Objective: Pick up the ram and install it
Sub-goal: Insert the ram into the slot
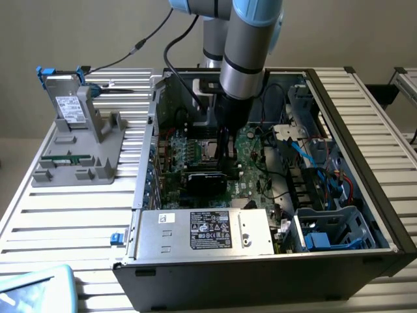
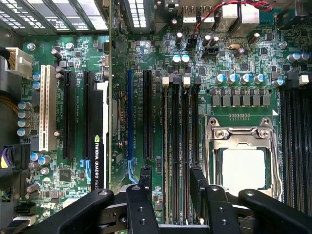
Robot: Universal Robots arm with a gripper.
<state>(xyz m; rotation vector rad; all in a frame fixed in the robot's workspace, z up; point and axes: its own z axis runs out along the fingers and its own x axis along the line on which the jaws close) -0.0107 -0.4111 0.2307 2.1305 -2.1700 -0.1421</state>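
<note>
**A:** The gripper (image 2: 170, 178): how do the jaws stand?

**B:** Apart, with nothing between the fingers (image 2: 146, 183). They hang low over the memory slots (image 2: 180, 146), just beside the CPU socket (image 2: 242, 163), inside the open case (image 1: 365, 140). The slots run square to the line joining the two fingers.

**A:** And the ram (image 1: 65, 157)?

**B:** Not in the jaws. I take it to be the thin green strip lying flat in the grey fixture (image 1: 98, 150) on the table (image 1: 58, 215), near the foot of the upright drive (image 1: 65, 107). It sits outside the case, well apart from the gripper, toward the exterior view's left. Its long axis runs roughly across that view.
</note>
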